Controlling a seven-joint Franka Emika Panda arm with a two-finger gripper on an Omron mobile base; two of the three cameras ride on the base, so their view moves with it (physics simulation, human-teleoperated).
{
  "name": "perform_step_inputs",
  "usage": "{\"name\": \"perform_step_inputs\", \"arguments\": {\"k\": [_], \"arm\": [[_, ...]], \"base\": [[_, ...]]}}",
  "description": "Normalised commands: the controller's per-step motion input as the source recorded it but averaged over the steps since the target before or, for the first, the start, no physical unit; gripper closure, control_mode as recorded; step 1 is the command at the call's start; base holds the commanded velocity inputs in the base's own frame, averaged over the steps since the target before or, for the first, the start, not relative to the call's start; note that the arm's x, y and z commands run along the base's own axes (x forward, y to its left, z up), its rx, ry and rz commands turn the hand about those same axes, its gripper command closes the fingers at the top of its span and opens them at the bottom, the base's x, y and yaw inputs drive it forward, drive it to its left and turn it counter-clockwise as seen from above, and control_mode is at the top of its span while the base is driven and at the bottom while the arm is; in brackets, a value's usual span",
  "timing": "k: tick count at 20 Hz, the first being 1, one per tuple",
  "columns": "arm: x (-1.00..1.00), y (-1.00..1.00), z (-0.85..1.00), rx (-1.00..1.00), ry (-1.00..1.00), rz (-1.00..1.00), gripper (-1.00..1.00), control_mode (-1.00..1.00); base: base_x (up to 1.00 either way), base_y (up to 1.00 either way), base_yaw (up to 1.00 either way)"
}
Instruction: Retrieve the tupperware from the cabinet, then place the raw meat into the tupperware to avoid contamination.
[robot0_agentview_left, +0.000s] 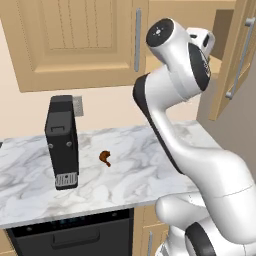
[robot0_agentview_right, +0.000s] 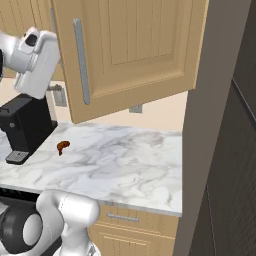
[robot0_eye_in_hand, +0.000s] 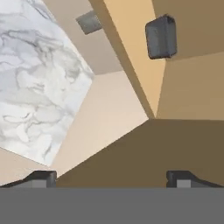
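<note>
The tupperware (robot0_eye_in_hand: 162, 37), a small grey box, rests on the wooden shelf inside the cabinet (robot0_eye_in_hand: 192, 92), far ahead of my gripper (robot0_eye_in_hand: 111, 177). The gripper is open, its two dark fingertips (robot0_eye_in_hand: 41, 177) wide apart with nothing between them. In the left base view my arm is raised, and its hand (robot0_agentview_left: 201, 39) reaches toward the open cabinet compartment beside the swung-out door (robot0_agentview_left: 240, 65). The raw meat (robot0_agentview_left: 105, 158), a small reddish-brown drumstick, lies on the marble counter (robot0_agentview_left: 130, 175); the right base view also has the meat (robot0_agentview_right: 63, 146).
A tall black appliance (robot0_agentview_left: 62, 142) stands on the counter left of the meat. The open cabinet door (robot0_agentview_right: 135, 50) with its grey bar handle (robot0_agentview_right: 80, 60) hangs over the counter. A wall outlet (robot0_eye_in_hand: 89, 22) sits below the cabinet. A dark tall unit (robot0_agentview_right: 235, 150) borders the right side.
</note>
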Motion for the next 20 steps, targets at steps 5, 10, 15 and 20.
{"name": "perform_step_inputs", "arguments": {"k": [5, 10, 15, 20], "arm": [[0.13, -0.37, -0.14, -0.27, 0.33, -0.04, -1.00, -1.00], [-0.01, -0.42, -0.18, -0.19, 0.29, -0.19, -1.00, -1.00], [-0.04, -0.36, -0.05, -0.13, 0.21, -0.24, -1.00, -1.00], [-0.22, -0.50, 0.02, -0.09, 0.17, -0.18, -1.00, -1.00]], "base": [[0.00, 0.00, 0.00], [0.00, 0.00, 0.00], [0.00, 0.00, 0.00], [0.00, 0.00, 0.00]]}}
